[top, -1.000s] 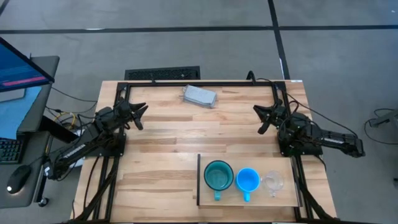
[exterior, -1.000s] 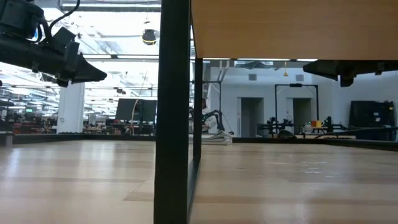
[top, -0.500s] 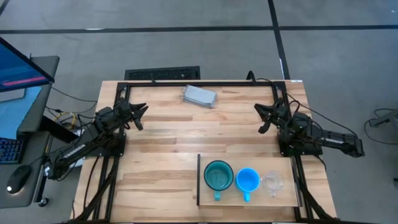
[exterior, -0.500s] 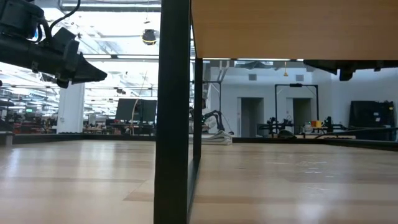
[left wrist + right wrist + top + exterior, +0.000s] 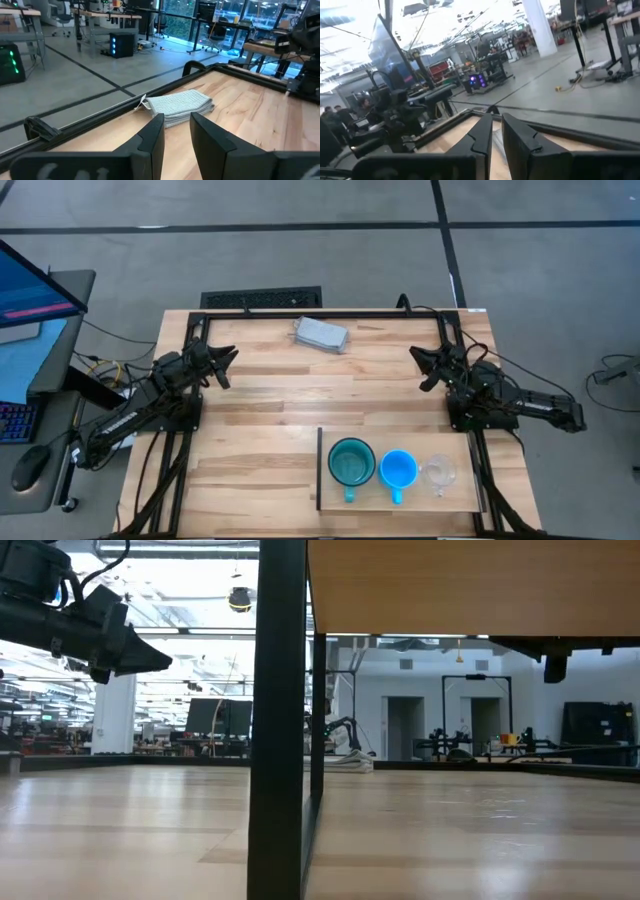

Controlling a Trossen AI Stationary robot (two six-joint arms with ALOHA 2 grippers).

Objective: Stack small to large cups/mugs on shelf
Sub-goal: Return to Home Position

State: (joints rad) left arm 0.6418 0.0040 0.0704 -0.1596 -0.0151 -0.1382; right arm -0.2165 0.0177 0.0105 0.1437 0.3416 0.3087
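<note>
Only my high view shows the cups: teal mug (image 5: pixel 351 462), bright-blue mug (image 5: pixel 398 470) and clear cup (image 5: pixel 438 472), upright in a row, largest to smallest, on the shelf (image 5: pixel 400 442) at a right-side tabletop corner, well apart from both jaws. The left gripper (image 5: pixel 228 367) is empty and slightly parted; the right gripper (image 5: pixel 419 369) is empty and nearly pressed together.

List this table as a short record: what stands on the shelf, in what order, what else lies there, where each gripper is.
Shelf: pale board, lower right in the high view
On it: teal mug, blue mug, clear cup, one row, largest to smallest
Elsewhere: folded grey cloth, opposite edge
Left gripper: empty, over the table, left side
Right gripper: empty, over its right side
</note>
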